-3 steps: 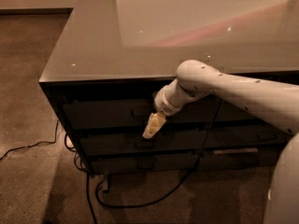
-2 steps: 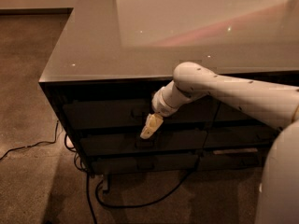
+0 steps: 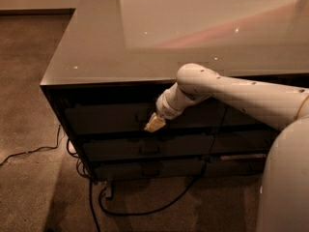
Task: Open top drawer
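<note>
The top drawer (image 3: 104,119) is the tall dark grey front just under the cabinet's glossy top; its front lies flush with the cabinet. Its small pull at centre is mostly hidden behind my gripper. My gripper (image 3: 154,124), pale yellow at the tip, reaches in from the right on the white arm (image 3: 231,93) and sits at the drawer front's centre, at the pull. Whether it touches the pull I cannot tell.
Two shallower dark drawers (image 3: 145,149) with like pulls lie below. The grey cabinet top (image 3: 159,33) overhangs the fronts. Black cables (image 3: 145,210) trail on the floor under and left of the cabinet. My white base (image 3: 285,187) fills the lower right.
My gripper has moved slightly down and partly closed at the centre of the top drawer front. The drawer front has not visibly moved.
</note>
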You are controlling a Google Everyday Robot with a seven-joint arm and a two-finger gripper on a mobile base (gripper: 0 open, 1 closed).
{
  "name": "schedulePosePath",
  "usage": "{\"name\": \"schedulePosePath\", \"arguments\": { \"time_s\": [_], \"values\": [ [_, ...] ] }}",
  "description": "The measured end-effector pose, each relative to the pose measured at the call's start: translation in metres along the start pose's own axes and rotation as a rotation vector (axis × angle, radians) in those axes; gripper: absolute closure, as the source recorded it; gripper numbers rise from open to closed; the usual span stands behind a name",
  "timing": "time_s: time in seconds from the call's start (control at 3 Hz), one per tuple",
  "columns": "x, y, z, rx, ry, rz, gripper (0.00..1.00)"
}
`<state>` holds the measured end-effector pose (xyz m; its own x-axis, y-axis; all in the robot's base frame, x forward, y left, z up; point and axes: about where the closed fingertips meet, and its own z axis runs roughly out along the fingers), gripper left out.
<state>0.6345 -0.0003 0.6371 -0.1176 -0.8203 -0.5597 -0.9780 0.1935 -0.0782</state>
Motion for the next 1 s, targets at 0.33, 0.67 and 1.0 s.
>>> {"name": "schedulePosePath", "arguments": {
  "time_s": [0.33,0.67,1.0],
  "values": [
    [-0.0043,-0.0006,-0.0062,0.000,0.000,0.000,0.65],
    [-0.0070,-0.0010,-0.0104,0.000,0.000,0.000,0.88],
    [-0.0054,0.0019,-0.0135,-0.006,0.003,0.000,1.00]
  ]
}}
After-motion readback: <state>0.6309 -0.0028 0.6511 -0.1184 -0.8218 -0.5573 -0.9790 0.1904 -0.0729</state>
